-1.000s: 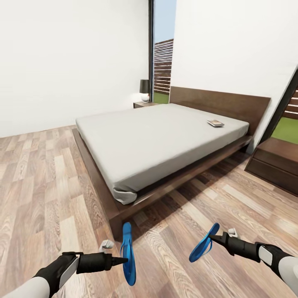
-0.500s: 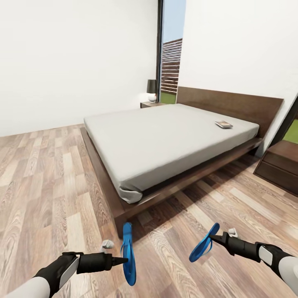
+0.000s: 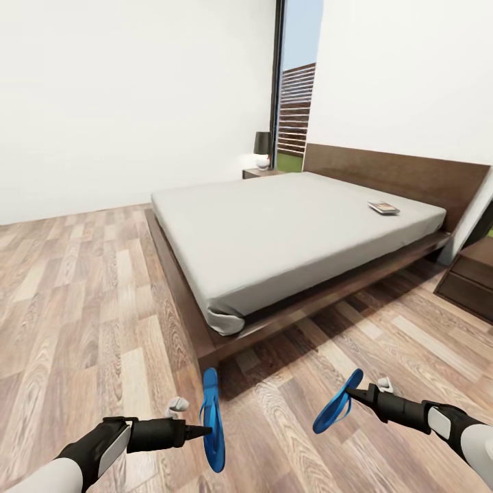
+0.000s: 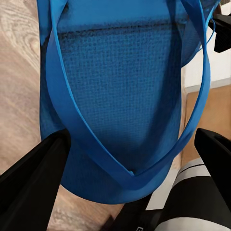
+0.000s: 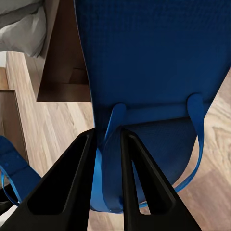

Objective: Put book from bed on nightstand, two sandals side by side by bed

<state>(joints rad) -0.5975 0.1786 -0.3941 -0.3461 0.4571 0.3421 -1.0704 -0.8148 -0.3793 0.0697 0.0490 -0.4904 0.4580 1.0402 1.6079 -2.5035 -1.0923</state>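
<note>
Your head camera has swung, sliding the bed rightward in the head view; both arms keep their pose. You hold one sandal pinched in the left gripper and the other sandal in the right gripper, above the floor off the bed's foot corner. The book lies on the mattress near the headboard edge; a nightstand stands beside.

Left wrist view: your sandal sits between the spread-looking fingers.

Right wrist view: the fingers clamp a strap of the sandal.

Both arms are white at the upper part, turning to matte black casing toward the wrist; each ends in a slim black gripper, left and right, tapering to pointed fingers; a small white knob sits near each wrist.
</note>
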